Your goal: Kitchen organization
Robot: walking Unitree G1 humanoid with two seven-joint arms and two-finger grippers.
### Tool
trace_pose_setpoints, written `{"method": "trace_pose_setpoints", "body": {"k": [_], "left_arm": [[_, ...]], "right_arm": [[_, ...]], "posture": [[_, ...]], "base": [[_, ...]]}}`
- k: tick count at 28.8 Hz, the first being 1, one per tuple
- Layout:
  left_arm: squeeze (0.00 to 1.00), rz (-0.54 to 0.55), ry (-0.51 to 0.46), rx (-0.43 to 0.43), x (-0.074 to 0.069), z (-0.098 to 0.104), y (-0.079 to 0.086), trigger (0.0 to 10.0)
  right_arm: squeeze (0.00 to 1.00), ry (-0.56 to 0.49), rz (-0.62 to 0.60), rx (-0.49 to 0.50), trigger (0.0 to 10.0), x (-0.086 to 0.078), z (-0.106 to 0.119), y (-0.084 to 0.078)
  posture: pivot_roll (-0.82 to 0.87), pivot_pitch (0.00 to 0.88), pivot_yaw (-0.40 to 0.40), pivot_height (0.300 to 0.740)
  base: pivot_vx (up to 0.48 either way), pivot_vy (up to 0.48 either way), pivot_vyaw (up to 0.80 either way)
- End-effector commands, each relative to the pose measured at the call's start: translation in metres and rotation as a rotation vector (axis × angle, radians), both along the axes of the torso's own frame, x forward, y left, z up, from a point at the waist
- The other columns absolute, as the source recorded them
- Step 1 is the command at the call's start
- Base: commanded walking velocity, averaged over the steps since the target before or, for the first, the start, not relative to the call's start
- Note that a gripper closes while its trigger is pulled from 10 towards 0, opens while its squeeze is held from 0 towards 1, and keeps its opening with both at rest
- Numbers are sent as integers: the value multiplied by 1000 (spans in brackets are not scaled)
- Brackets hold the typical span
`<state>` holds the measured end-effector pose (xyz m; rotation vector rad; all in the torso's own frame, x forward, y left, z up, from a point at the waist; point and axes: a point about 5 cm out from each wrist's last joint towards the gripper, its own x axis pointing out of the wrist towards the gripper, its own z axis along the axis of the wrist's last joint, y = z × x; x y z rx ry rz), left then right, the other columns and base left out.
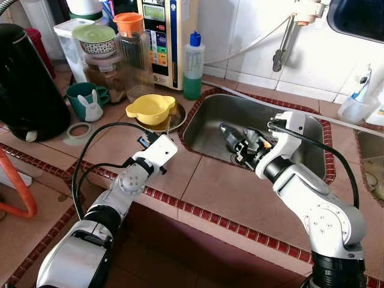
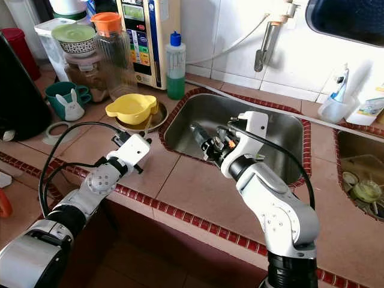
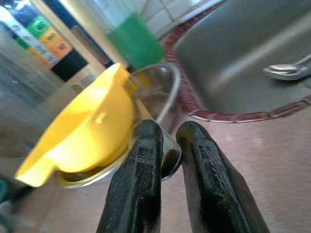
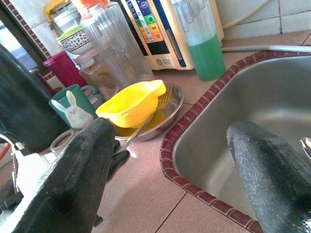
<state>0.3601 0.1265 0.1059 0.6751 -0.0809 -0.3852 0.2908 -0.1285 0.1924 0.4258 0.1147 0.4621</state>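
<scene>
Your left gripper (image 3: 163, 145) sits just short of the steel dish (image 1: 174, 117) holding the yellow bowl (image 1: 150, 108), between the bunny mug (image 1: 86, 101) and the sink (image 1: 312, 129), fingers drawn narrow with only a slit between them, apparently around the fork handle (image 4: 141, 127) that leans out of the dish. Expect the fork to be light, rigid and slick; pinch mid-handle and lift slowly so it doesn't tip the light plastic bowl. Your right gripper (image 4: 170, 155) hangs wide and empty over the sink's near rim.
</scene>
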Motion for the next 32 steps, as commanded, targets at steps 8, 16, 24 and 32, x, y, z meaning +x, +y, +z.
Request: {"method": "trace_pose_setpoints", "body": {"k": [8,16,24,32], "left_arm": [[0,12,-106,1,6,18,3,0],[0,-1,-160,-8,5,23,0,0],[0,-97,-313,-65,1,46,-19,0],[0,-172,-339,-136,-8,48,-36,0]], "right_arm": [[0,-5,-11,13,10000,2,2,-3],[0,0,-14,16,10000,2,1,-4],[0,5,-10,20,10000,3,1,-2],[0,3,-16,31,10000,4,1,-3]], "posture": [[-13,0,2,740],[-15,0,-1,740],[-12,0,-4,740],[-13,0,-2,740]], "base": [[0,0,0],[0,0,0],[0,0,0],[0,0,0]]}}
